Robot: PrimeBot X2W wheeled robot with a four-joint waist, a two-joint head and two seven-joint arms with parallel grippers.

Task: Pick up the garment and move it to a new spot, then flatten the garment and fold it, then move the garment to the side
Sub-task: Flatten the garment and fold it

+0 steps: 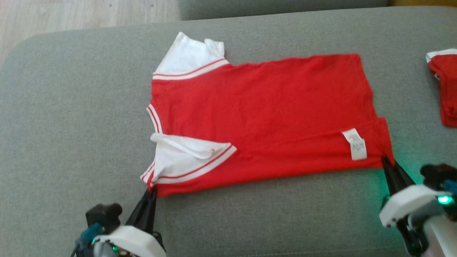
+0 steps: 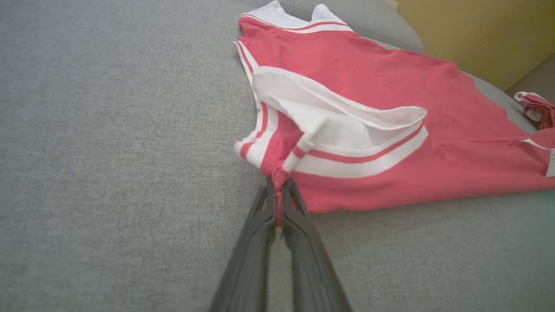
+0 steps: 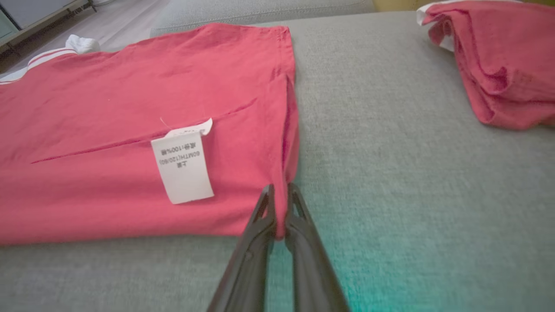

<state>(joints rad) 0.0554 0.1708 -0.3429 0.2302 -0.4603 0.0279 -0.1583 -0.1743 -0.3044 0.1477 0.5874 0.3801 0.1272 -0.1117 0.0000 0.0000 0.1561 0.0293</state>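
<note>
Two red pieces of clothing are lying on the grey cushion [image 1: 71, 125] in front of me. The garment [image 1: 264, 117] being worked on is lying spread flat across the middle, collar end towards the robot's left and hem towards its right. A second red garment [image 1: 446, 92] is sitting bunched up at the far right edge, well apart from the first.

The flat one is showing two white sleeves. The far sleeve [image 1: 187, 57] is poking out at the back and the near sleeve [image 1: 182, 157] is lying folded in over the red body. One white label [image 1: 355, 144] is lying face up near the hem.

Two grippers are working at the near edge, one at each corner. The left gripper [image 1: 152, 191] is pinching the near collar-end corner, just below the folded sleeve. Its fingers are pressing together, with a small gather of red cloth caught between the tips. The right gripper [image 1: 386, 159] is pinching the near hem corner, just beside the label, with its fingers likewise closing tightly on a thin fold of red cloth. A green glow is falling on the cushion beside it.
</note>
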